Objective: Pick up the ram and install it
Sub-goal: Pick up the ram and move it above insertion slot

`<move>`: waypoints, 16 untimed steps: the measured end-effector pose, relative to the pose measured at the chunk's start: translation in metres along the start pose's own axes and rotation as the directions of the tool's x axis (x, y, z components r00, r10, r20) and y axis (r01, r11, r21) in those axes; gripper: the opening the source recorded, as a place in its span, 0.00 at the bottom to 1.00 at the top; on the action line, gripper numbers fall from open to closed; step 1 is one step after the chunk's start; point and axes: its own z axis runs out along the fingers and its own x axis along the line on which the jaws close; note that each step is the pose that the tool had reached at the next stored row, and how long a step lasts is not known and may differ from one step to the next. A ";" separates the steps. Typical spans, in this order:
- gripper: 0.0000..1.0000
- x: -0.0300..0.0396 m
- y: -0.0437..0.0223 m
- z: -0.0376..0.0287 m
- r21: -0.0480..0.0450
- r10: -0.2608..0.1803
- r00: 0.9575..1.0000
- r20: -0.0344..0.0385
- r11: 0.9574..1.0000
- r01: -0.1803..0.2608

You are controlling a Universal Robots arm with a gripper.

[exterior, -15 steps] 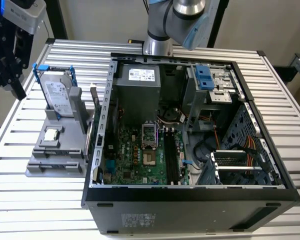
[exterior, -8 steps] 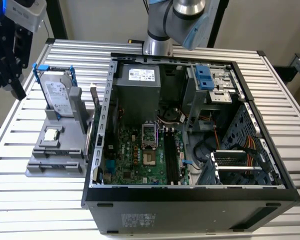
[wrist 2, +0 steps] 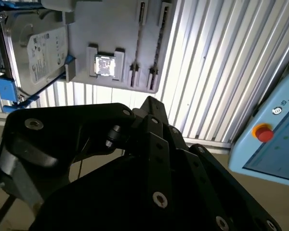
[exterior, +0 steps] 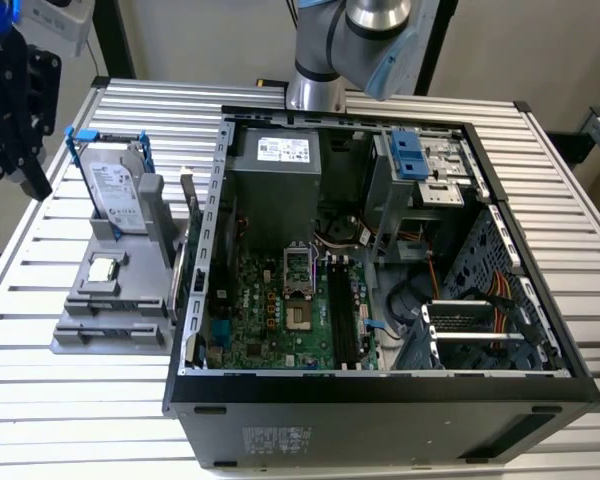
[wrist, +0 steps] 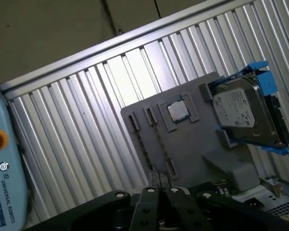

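One hard drive (exterior: 115, 192), one processor chip (exterior: 102, 268), one gray holder (exterior: 110, 325), one open computer case (exterior: 380, 398), one teach pendant (wrist 2: 274, 144), one tabletop (exterior: 40, 400).

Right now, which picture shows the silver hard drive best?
The first wrist view: the hard drive shows whole in its blue bracket, label toward the camera. In the second wrist view the drive has its bracket cut by the picture's edge. In the exterior view it stands on the grey holder, seen aslant.

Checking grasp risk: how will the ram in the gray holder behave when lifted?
The ram looks thin and flat, so probably light and stiff. Standing on edge in the gray holder, it may tip if nudged.
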 end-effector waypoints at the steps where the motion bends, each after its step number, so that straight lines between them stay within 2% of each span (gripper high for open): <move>1: 0.00 0.0000 0.0000 0.0000 0.000 -0.016 1.000 0.000 1.000 0.016; 4: 0.00 -0.0001 0.0000 -0.0001 0.008 -0.063 0.998 0.000 0.998 0.063; 8: 0.00 0.0000 0.0000 0.0000 0.020 -0.128 0.992 0.001 0.992 0.128; 11: 0.00 0.0000 0.0000 0.0000 0.026 -0.179 0.984 0.001 0.984 0.179; 16: 0.00 0.0000 0.0000 0.0001 0.035 -0.258 0.966 -0.001 0.966 0.258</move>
